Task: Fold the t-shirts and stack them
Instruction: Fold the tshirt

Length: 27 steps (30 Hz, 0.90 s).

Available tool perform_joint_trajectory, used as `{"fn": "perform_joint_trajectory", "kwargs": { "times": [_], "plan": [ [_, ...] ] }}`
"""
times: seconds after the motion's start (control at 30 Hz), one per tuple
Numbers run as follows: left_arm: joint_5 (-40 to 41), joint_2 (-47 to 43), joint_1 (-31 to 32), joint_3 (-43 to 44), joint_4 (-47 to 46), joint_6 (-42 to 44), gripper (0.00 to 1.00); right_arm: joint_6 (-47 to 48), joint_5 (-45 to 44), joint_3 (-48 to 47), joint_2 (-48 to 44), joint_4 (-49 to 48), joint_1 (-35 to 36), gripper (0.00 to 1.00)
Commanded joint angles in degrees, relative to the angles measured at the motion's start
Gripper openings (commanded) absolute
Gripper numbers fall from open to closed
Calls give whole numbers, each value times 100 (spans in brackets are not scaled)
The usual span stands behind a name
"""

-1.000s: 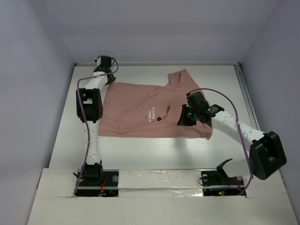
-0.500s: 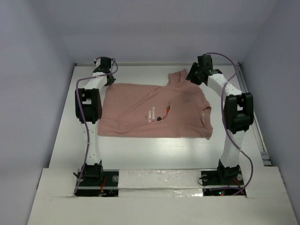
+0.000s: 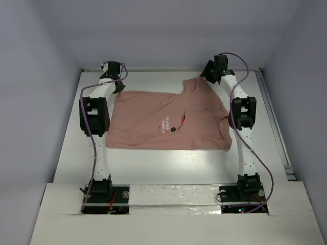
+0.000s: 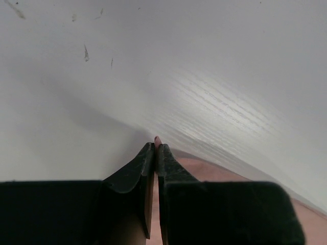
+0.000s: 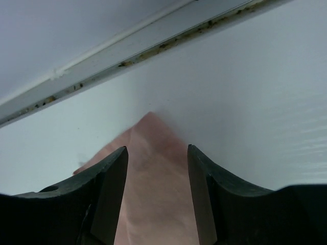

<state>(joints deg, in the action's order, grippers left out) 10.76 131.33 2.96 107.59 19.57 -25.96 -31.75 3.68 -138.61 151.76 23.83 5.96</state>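
A salmon-pink t-shirt (image 3: 168,120) lies spread flat on the white table (image 3: 153,163), with a small white text print (image 3: 164,124) on its chest. My left gripper (image 3: 116,82) is at the shirt's far left corner. In the left wrist view it (image 4: 155,148) is shut on a thin fold of the pink fabric (image 4: 157,139). My right gripper (image 3: 207,76) is at the far right sleeve. In the right wrist view it (image 5: 157,150) is open, and the pointed sleeve tip (image 5: 153,168) lies between its jaws.
The back wall and its dirty seam (image 5: 153,46) run just beyond the right gripper. Grey walls close in both sides. A rail (image 3: 271,112) runs along the table's right edge. Both arms stretch from their bases (image 3: 97,191) along the shirt's sides.
My right arm has swung from the shirt's near right side to the far right sleeve and settled over its tip. The left arm and the shirt have stayed put.
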Motion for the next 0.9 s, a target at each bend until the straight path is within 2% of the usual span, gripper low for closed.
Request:
{"fn": "perform_joint_trajectory", "kwargs": {
  "times": [0.0, 0.17, 0.33, 0.67, 0.87],
  "plan": [
    [-22, -283, 11, -28, 29, 47, 0, -86, 265, -263, 169, -54, 20, 55],
    [-31, -248, 11, 16, 38, 64, 0, -226, 510, -395, 380, -72, -85, 48],
    [-83, -222, 11, 60, 64, 38, 0, -428, 590, -465, 459, -309, -138, 52],
    [-83, -169, 11, 7, 73, 38, 0, -692, 801, -825, 854, -459, -191, 52],
    [-66, -46, 11, 157, 135, 38, 0, -710, 888, -914, 996, -397, -244, 33]
  ]
}}
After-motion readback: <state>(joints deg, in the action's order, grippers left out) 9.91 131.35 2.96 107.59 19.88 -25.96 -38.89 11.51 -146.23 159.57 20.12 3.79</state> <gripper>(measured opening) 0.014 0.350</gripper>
